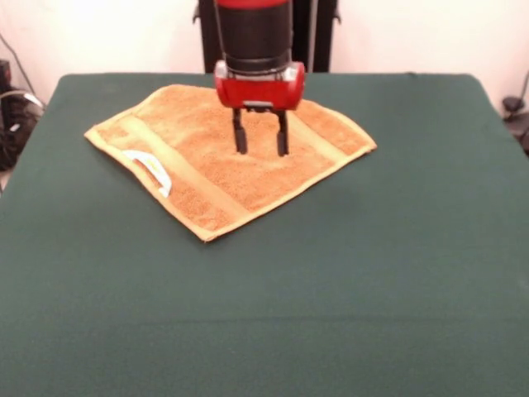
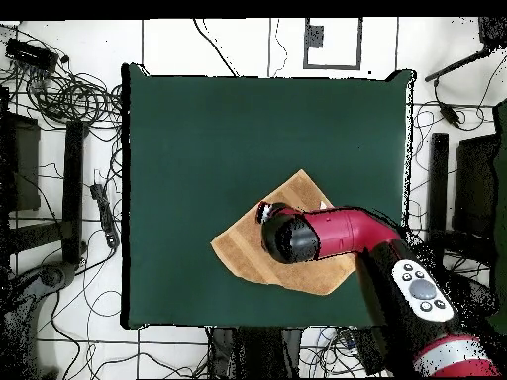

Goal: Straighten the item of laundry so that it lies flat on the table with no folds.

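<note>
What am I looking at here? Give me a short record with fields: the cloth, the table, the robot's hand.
cloth: orange-tan towel, lying spread out at an angle to the table's edges, white label at one edge
table: dark green top, much bigger than the towel
hand: open, pointing straight down, tips at or just above the middle of the towel; contact cannot be told

tangled cables point(image 2: 59, 89) cover the white floor point(image 2: 228, 40) around the surface, with black stands point(image 2: 73, 188) beside it.
</note>
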You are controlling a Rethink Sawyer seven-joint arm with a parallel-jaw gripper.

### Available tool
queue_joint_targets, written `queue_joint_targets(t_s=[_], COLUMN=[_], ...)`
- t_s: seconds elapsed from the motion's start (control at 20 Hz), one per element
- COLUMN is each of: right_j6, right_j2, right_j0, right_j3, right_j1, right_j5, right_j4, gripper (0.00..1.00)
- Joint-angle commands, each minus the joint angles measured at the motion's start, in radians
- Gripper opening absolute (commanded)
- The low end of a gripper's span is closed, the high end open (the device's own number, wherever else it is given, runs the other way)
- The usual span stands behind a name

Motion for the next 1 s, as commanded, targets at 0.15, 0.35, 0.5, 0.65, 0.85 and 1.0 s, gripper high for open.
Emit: queue_joint_targets(t_s=[0.15, 0.35, 0.5, 0.65, 0.85, 1.0], right_j6=[0.357, 0.303, 0.272, 0.262, 0.254, 0.261], right_j2=[-0.196, -0.218, -0.242, -0.292, -0.331, -0.371], right_j0=[0.043, -0.067, -0.116, -0.106, -0.073, -0.013], right_j3=[0.123, 0.165, 0.218, 0.266, 0.284, 0.235], right_j1=[0.211, 0.240, 0.204, 0.157, 0.165, 0.200], right_j5=[-0.165, -0.199, -0.272, -0.324, -0.387, -0.450], right_j4=[0.168, 0.221, 0.215, 0.230, 0.247, 0.276], gripper=[1.00, 1.00, 1.00, 1.00, 1.00, 1.00])
